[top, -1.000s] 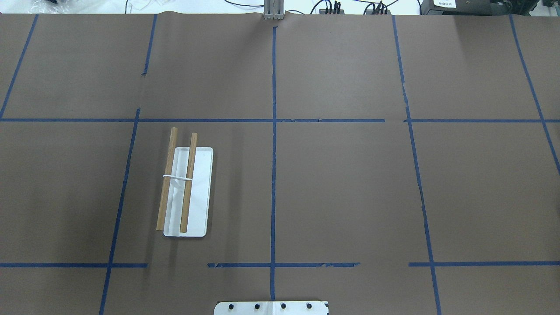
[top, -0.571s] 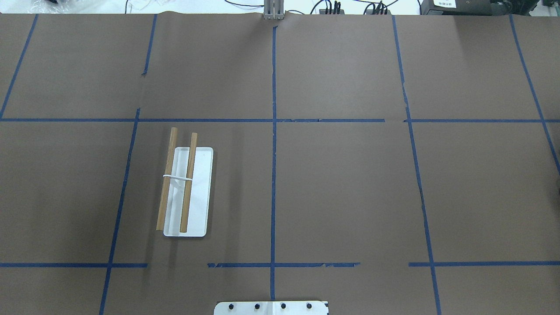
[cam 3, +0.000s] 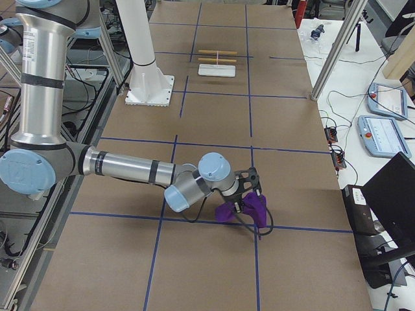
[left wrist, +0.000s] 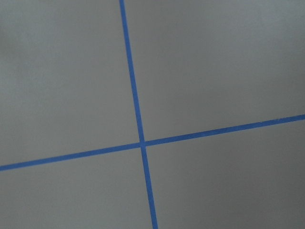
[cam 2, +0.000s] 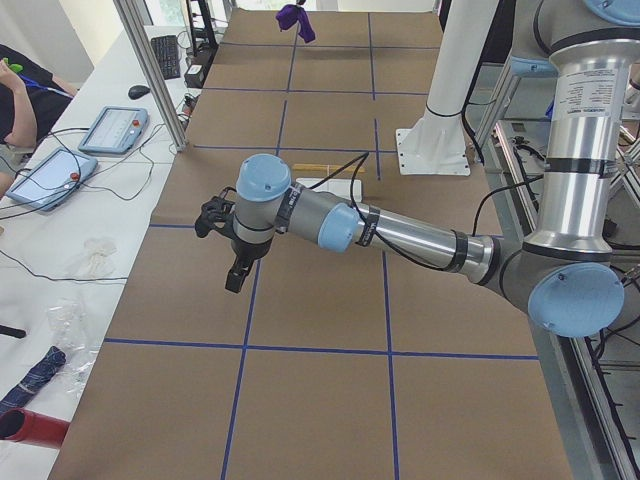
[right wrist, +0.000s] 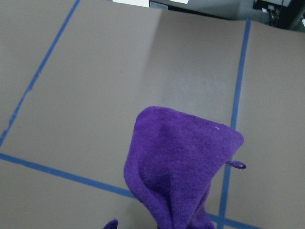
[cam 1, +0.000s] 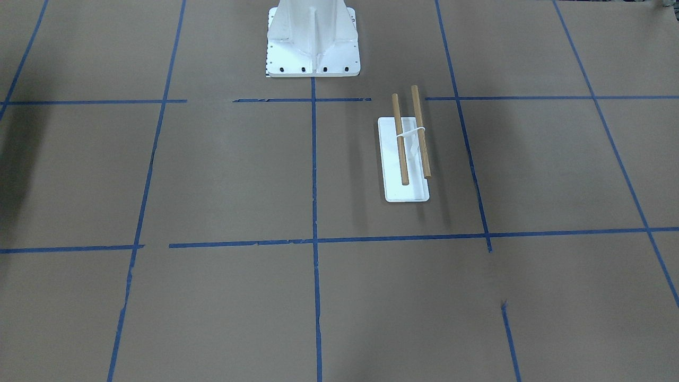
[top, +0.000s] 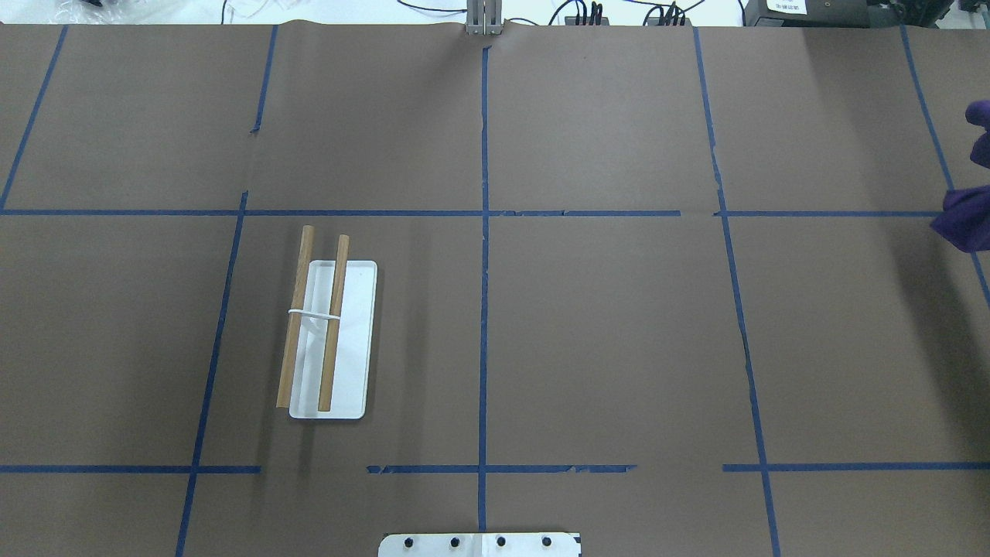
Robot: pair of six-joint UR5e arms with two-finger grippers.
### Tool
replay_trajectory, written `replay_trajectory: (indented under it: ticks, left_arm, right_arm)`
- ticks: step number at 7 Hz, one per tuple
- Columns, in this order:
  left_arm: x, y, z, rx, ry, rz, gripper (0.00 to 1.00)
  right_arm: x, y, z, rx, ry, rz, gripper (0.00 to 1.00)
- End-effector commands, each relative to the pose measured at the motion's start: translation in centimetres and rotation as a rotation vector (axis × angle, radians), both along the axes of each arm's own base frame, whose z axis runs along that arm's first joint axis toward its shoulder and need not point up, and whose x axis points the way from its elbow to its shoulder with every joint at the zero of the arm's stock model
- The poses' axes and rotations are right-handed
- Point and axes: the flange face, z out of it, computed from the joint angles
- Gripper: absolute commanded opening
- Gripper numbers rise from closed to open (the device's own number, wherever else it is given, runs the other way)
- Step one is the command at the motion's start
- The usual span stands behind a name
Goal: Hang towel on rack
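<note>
The rack (top: pixel 331 340) stands left of the table's middle: a flat white base with two wooden dowels joined by a white bracket. It also shows in the front view (cam 1: pixel 406 159) and both side views (cam 2: pixel 330 176) (cam 3: pixel 216 61). The purple towel (top: pixel 965 220) hangs bunched at the overhead view's right edge, far from the rack. It fills the lower right wrist view (right wrist: pixel 181 167), lifted off the table. My right gripper (cam 3: pixel 253 194) holds it (cam 3: pixel 243 208). My left gripper (cam 2: pixel 232 278) hovers over bare table; it is wide open.
The large white bolted pedestal (cam 1: pixel 313 37) stands at the robot's side of the table (top: pixel 479 545). Blue tape lines (left wrist: pixel 138 119) cross the brown table cover. Tablets (cam 2: pixel 110 130) and cables lie on the side bench, next to an aluminium post (cam 2: pixel 150 70).
The purple towel has come into the overhead view from the right edge. The rack has not moved.
</note>
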Motion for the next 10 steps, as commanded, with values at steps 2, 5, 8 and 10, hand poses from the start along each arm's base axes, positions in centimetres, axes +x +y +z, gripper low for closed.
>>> replay_trajectory:
  ticks: [2,5,8,10]
  left_arm:
    - [5.7,-1.3,-5.0,0.096,0.151,-0.093,1.00]
    - [13.4,-2.4,-12.8,-0.003,0.431,-0.177,1.00]
    - [26.6,-2.6,-24.2,-0.271,0.681,-0.134,1.00]
    - [34.4,-1.0,-30.2,-0.354,0.766,-0.117,1.00]
  right_arm:
    - [-11.4,-6.9,-16.5,0.014,-0.206,0.000,0.00]
    - [-22.2,-2.5,-27.7,0.061,-0.327,-0.006,0.00]
    - [-35.5,6.0,-34.4,0.156,-0.384,0.000,0.00]
    - [-41.4,9.4,-38.5,0.166,-0.373,-0.022,0.00]
